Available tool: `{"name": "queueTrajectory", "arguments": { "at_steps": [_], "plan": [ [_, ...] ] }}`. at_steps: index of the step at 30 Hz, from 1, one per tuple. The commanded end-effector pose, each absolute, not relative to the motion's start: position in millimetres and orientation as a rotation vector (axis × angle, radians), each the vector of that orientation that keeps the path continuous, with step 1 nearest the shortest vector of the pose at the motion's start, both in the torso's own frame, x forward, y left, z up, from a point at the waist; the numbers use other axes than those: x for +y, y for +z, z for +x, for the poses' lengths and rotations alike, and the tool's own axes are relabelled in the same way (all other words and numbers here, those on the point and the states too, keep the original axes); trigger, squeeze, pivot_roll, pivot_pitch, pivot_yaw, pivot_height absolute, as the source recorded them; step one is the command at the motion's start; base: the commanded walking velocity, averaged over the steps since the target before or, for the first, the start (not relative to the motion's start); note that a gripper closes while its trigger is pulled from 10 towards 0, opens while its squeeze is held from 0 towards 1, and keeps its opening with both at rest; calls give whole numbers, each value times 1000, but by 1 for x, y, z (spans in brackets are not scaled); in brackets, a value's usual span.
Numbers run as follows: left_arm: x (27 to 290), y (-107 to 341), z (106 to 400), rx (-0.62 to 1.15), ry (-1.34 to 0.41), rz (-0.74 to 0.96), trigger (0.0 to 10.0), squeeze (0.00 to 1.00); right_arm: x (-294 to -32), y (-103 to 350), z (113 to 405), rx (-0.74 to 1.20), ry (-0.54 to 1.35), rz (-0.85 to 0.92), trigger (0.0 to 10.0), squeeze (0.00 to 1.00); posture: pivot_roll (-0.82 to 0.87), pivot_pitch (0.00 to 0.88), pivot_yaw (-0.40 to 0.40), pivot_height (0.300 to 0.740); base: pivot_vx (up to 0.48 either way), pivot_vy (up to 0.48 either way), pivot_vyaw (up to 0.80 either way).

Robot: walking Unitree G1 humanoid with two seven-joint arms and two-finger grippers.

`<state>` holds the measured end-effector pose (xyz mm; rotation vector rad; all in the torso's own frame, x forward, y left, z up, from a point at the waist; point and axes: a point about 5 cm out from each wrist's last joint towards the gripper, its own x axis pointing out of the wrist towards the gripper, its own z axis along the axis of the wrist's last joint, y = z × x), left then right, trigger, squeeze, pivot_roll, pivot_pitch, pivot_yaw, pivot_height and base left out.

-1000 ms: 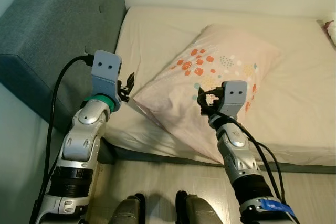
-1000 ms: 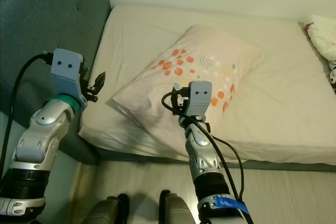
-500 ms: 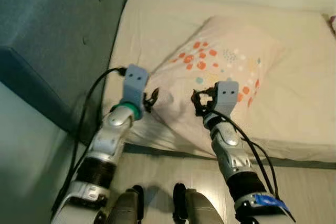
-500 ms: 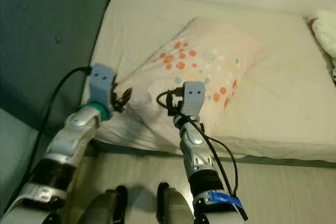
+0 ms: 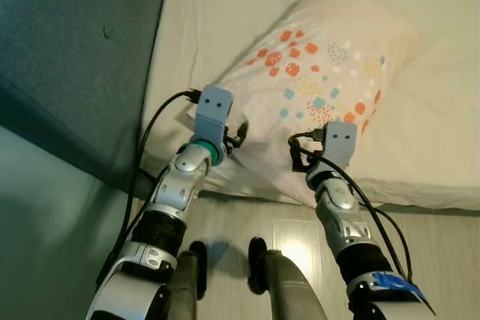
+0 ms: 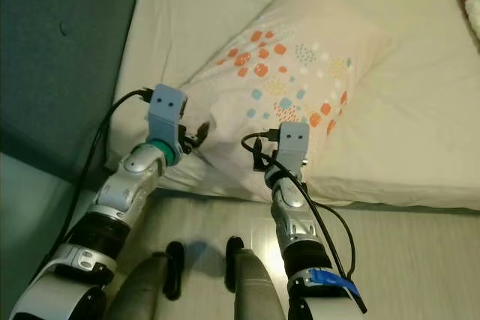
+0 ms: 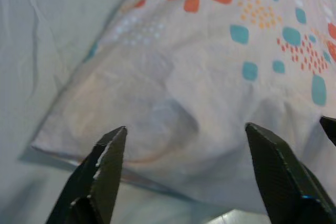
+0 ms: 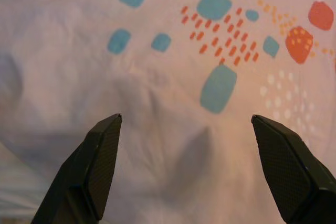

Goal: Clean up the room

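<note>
Pillow (image 5: 315, 80) with orange and teal spots lies skewed on the bed (image 5: 217, 13), one corner toward the near mattress edge, far end up toward the wall side. Cream sheet under it, creased. Grey-blue padded headboard (image 5: 67, 43) runs along the robot's left, top cut off by the frame

Left hand (image 7: 186, 177) sits at the pillow's near-left corner, fingers spread wide either side of the fabric, released, not pinching anything; the corner fold lies between the fingertips but contact is hard to judge. In the head view the left hand (image 5: 234, 137) is mostly hidden behind its own blue-grey wrist block

Right hand (image 8: 191, 166) is over the pillow's near edge, fingers also spread wide, released, patterned cloth just ahead of them; touching or not can't be told. In the head view the right hand (image 5: 298, 157) is largely covered by the wrist housing and a black cable

Wood floor (image 5: 435, 260) below the mattress edge, robot's feet (image 5: 225, 275) at the bottom, partly cut off. A small white-pink item (image 6: 473, 5) at the far right edge, too cropped to identify
</note>
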<state>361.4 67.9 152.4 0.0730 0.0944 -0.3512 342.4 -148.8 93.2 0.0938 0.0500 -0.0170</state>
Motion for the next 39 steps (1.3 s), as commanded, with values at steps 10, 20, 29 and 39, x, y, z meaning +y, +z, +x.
{"name": "queueTrajectory", "arguments": {
  "at_steps": [10,20,29,39],
  "plan": [
    [96,154,358,71,-266,30,10000,0,-144,118,340,-135,7,-10,10000,0,-6,362,9,735,0,0,0],
    [119,158,348,43,-208,33,10000,0,-148,123,336,-186,-15,-49,10000,0,-5,309,5,700,0,0,0],
    [124,164,346,25,-201,32,10000,0,-153,127,337,-205,-33,-58,10000,0,-11,281,7,670,0,0,0],
    [126,169,345,18,-193,33,10000,0,-154,129,338,-212,-41,-61,10000,0,-12,270,10,645,0,0,0]
  ]
}}
